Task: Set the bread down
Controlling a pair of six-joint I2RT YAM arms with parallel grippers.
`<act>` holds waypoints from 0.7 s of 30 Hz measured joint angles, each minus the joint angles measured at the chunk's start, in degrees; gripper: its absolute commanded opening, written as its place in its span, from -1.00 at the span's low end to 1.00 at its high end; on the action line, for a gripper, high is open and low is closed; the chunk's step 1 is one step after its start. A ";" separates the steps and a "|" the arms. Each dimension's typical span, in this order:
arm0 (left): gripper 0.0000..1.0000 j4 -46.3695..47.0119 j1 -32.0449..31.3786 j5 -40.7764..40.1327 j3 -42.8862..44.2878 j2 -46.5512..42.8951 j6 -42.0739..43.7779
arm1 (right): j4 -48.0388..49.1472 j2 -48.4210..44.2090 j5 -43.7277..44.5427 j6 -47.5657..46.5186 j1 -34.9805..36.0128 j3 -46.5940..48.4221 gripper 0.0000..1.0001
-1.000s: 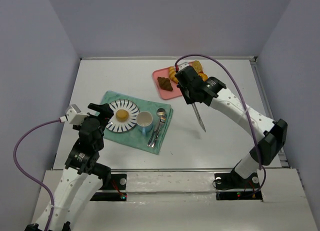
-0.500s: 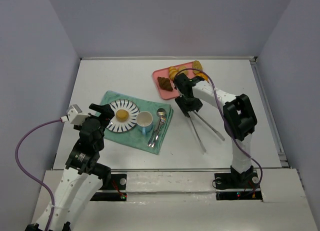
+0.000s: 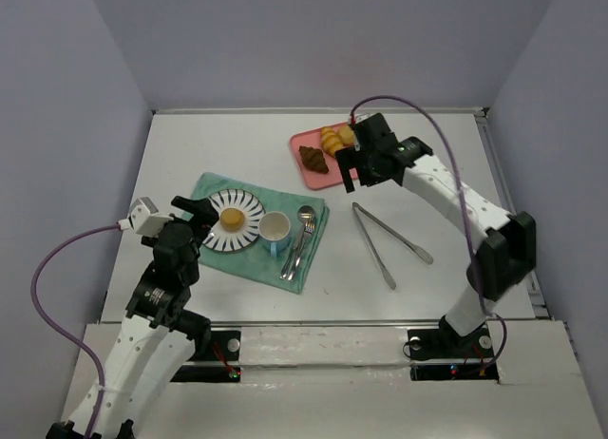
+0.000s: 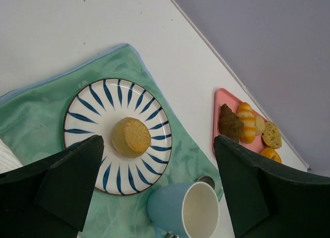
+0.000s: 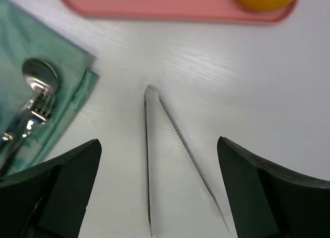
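The small round golden-yellow bun (image 3: pixel 231 216) (image 4: pixel 131 137) sat right in the middle of the white plate with blue stripes (image 3: pixel 249 236) (image 4: pixel 82 119). That plate was on the green cloth mat (image 3: pixel 242 260) (image 4: pixel 36 109) on the left side of the white table (image 3: pixel 247 144). Just right of the plate stood a light blue cup with a white inside (image 3: pixel 275 230) (image 4: pixel 185 209), then a metal spoon (image 3: pixel 305 214) and fork (image 3: pixel 294 256) on the mat's right edge.

The left end effector (image 3: pixel 198 219) (image 4: pixel 158 140) hung over the plate's near-left edge with its fingers wide apart and nothing between them.

The right end effector (image 3: pixel 364 163) (image 5: pixel 159 144) was spread wide too, gripping nothing. It hovered by the near edge of the pink tray (image 3: pixel 299 140) (image 5: pixel 154 9) at the far side, which held a dark brown croissant (image 3: pixel 312 159) and some yellow-orange pastries. The metal tongs (image 3: pixel 373 246) (image 5: pixel 147 145) lay flat on the bare table near of it, spread in a V, with the joined end pointing at the tray.
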 measured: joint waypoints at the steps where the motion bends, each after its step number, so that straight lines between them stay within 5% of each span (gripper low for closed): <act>1: 0.98 -0.02 0.00 -0.07 0.00 0.35 0.00 | 2.62 -3.48 1.07 1.20 0.00 -1.44 0.99; 10: 0.98 -0.37 0.00 -0.07 0.85 7.06 0.39 | 29.94 -40.06 9.20 20.22 -5.70 -35.60 0.99; 15: 0.98 -0.35 0.00 0.44 1.79 11.96 1.22 | 36.24 -45.09 11.78 25.99 -5.77 -53.42 0.99; 21: 0.98 1.16 0.00 2.03 2.01 16.22 1.60 | 41.48 -50.69 11.89 27.36 -5.81 -55.69 0.99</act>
